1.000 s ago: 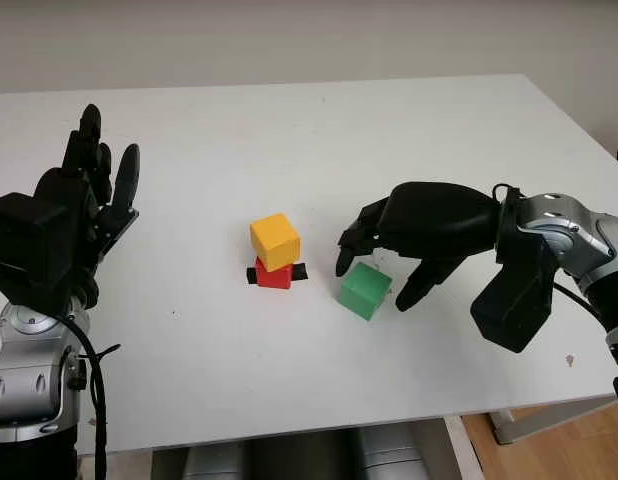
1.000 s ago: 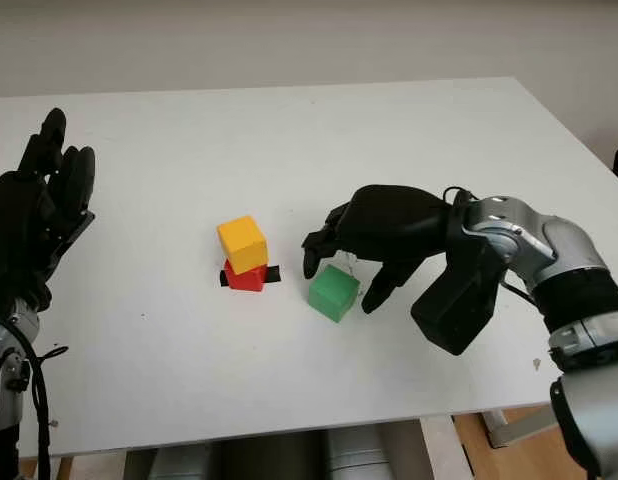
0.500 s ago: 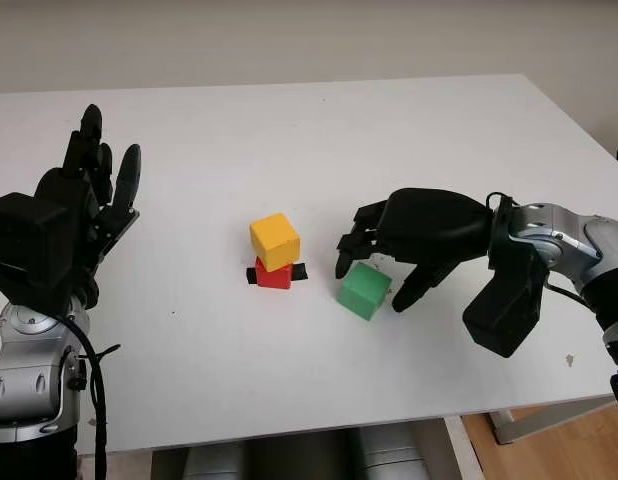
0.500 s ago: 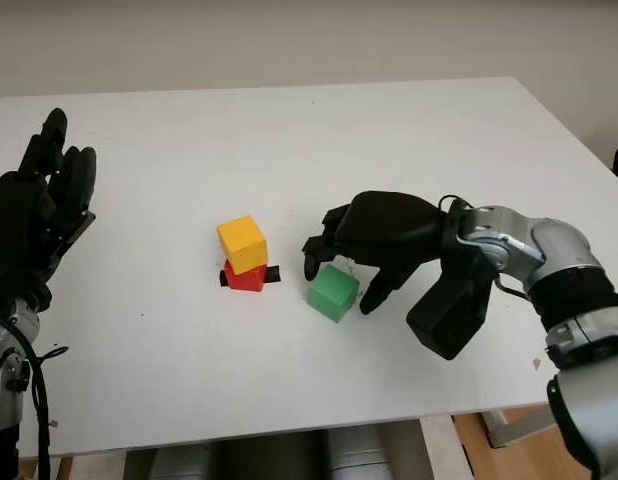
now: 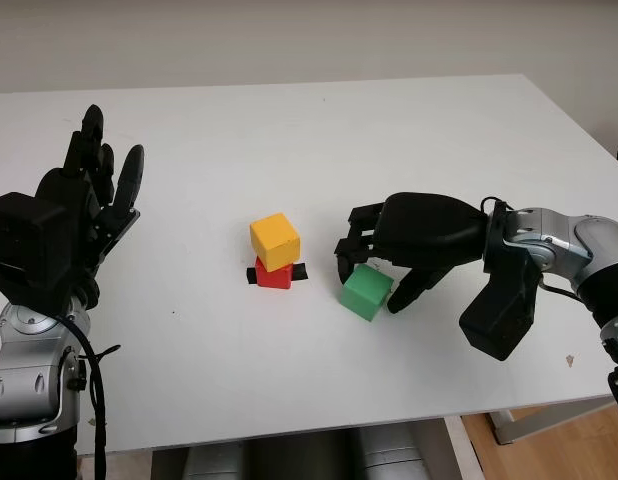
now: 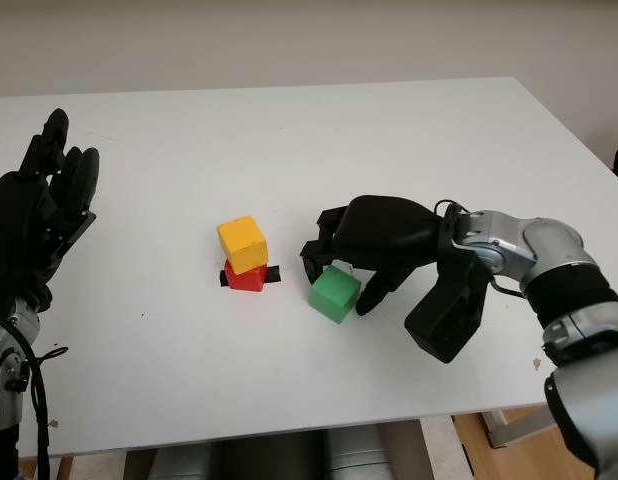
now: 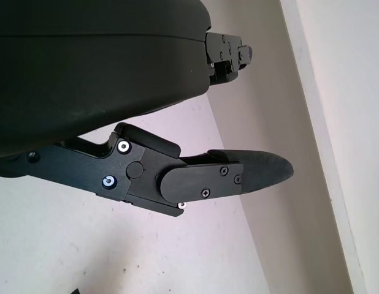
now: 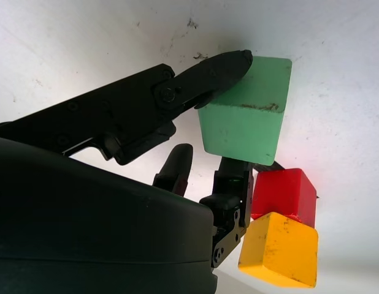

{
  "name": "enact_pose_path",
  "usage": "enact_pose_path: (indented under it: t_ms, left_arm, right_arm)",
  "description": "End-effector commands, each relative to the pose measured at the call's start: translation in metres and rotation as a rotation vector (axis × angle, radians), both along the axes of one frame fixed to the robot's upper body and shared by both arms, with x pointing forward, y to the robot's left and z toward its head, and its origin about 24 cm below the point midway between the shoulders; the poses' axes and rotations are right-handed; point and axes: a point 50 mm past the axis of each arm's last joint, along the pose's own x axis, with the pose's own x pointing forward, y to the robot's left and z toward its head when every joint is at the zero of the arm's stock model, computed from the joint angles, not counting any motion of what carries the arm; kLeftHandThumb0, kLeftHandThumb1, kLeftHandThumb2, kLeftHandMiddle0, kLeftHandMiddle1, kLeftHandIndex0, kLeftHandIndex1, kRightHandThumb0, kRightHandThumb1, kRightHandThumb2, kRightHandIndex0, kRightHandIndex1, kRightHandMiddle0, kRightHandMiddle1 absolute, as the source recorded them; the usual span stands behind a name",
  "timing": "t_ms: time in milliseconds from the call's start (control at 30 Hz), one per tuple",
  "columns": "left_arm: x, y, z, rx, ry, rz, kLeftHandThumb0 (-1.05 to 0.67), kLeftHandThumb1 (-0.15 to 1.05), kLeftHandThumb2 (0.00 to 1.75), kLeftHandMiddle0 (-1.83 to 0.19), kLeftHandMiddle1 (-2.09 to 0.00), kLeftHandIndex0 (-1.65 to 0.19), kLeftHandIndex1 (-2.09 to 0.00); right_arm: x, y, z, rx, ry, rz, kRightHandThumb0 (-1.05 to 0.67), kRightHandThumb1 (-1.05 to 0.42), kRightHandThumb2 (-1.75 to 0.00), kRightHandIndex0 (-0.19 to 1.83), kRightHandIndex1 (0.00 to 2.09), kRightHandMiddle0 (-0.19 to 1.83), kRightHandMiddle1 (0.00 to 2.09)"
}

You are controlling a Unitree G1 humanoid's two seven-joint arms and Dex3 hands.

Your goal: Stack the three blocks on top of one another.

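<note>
Your right hand [image 5: 374,272] sits right of centre in the head views, arched over the green block [image 5: 366,292]. In the right wrist view its thumb [image 8: 205,76] presses one face of the green block [image 8: 245,116] while the other fingers [image 8: 232,190] come down on the opposite side, so you are closing a grasp on it. You cannot tell whether the block has left the table [image 5: 289,150]; it looks to be sitting on the surface.

Just left of it, near the frame's centre, the yellow block [image 5: 274,241] rests on the red block [image 5: 274,274], slightly askew. A small black strip [image 5: 300,271] lies under the red one, sticking out on both sides.

Your left hand [image 5: 84,200] is at the left edge of the frame, raised above the table, open and holding nothing.
</note>
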Motion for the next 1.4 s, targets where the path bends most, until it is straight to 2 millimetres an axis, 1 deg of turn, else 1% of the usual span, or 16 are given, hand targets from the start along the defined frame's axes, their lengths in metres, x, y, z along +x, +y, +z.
enact_pose_path:
  t_ms: [0, 100, 200, 300, 400, 500, 600, 633, 733, 933, 1033, 1133, 1367]
  left_arm:
    - [-0.002, -0.002, 0.004, 0.012, -0.017, -0.004, -0.70, 1.05, 0.48, 0.06, -0.05, 0.07, -0.05]
    - [-0.002, -0.001, 0.004, 0.015, -0.016, -0.006, -0.69, 1.05, 0.50, 0.06, -0.05, 0.07, -0.05]
    - [-0.001, -0.001, 0.003, 0.010, -0.014, -0.005, -0.70, 1.05, 0.49, 0.06, -0.05, 0.07, -0.05]
    - [-0.001, -0.002, 0.003, 0.006, -0.016, -0.003, -0.70, 1.05, 0.49, 0.06, -0.05, 0.07, -0.05]
    - [-0.001, -0.001, 0.002, 0.007, -0.015, -0.001, -0.70, 1.05, 0.48, 0.05, -0.06, 0.06, -0.05]
    - [-0.001, -0.001, 0.002, 0.005, -0.016, -0.003, -0.70, 1.05, 0.48, 0.06, -0.05, 0.07, -0.05]
    - [-0.001, -0.002, 0.003, 0.008, -0.016, -0.005, -0.70, 1.05, 0.48, 0.06, -0.05, 0.07, -0.05]
    - [-0.001, -0.002, 0.003, 0.007, -0.016, -0.005, -0.70, 1.05, 0.48, 0.06, -0.05, 0.07, -0.05]
    - [-0.002, -0.002, 0.003, 0.007, -0.015, -0.002, -0.70, 1.05, 0.48, 0.05, -0.06, 0.06, -0.06]
    - [-0.002, -0.002, 0.002, 0.007, -0.013, -0.002, -0.70, 1.05, 0.48, 0.05, -0.05, 0.06, -0.06]
    - [-0.002, -0.003, 0.002, 0.002, -0.016, -0.003, -0.70, 1.05, 0.47, 0.06, -0.05, 0.06, -0.05]
    - [-0.001, -0.003, 0.002, 0.003, -0.016, -0.003, -0.69, 1.05, 0.48, 0.06, -0.05, 0.07, -0.05]
    - [0.001, -0.004, 0.002, 0.009, -0.020, 0.000, -0.71, 1.05, 0.48, 0.05, -0.05, 0.06, -0.05]
  right_arm:
    - [0.001, 0.004, 0.004, 0.009, -0.013, 0.017, -0.52, -0.93, -0.06, 0.24, 1.06, 0.38, 1.34]
    - [0.002, 0.003, 0.003, 0.032, -0.008, 0.014, -0.48, -0.95, -0.06, 0.21, 1.13, 0.42, 1.47]
    - [0.002, 0.003, 0.003, 0.049, -0.011, 0.011, -0.46, -0.96, -0.06, 0.20, 1.14, 0.43, 1.53]
    - [0.003, 0.002, 0.002, 0.077, -0.006, 0.002, -0.46, -0.94, -0.05, 0.22, 1.07, 0.45, 1.50]
    - [0.006, 0.001, 0.002, 0.102, 0.036, -0.033, -0.46, -0.94, -0.06, 0.18, 1.02, 0.45, 1.49]
    - [0.010, -0.002, 0.003, 0.150, 0.106, -0.091, -0.45, -0.96, -0.06, 0.15, 0.88, 0.42, 1.50]
    - [0.015, -0.005, 0.004, 0.213, 0.190, -0.161, -0.43, -0.95, -0.05, 0.17, 0.69, 0.41, 1.51]
    - [0.016, -0.006, 0.004, 0.229, 0.217, -0.180, -0.43, -0.96, -0.06, 0.16, 0.62, 0.40, 1.55]
    - [0.020, -0.007, 0.008, 0.249, 0.282, -0.225, -0.43, -0.97, -0.06, 0.15, 0.53, 0.36, 1.59]
    - [0.026, -0.008, 0.023, 0.323, 0.357, -0.286, -0.42, -0.96, -0.05, 0.17, 0.47, 0.35, 1.62]
    - [0.030, -0.010, 0.033, 0.354, 0.387, -0.327, -0.42, -0.94, -0.05, 0.23, 0.37, 0.36, 1.62]
    - [0.033, -0.012, 0.042, 0.366, 0.401, -0.350, -0.41, -0.94, -0.05, 0.24, 0.31, 0.34, 1.62]
    - [0.042, -0.014, 0.071, 0.419, 0.404, -0.401, -0.43, -0.94, -0.06, 0.26, 0.23, 0.35, 1.58]
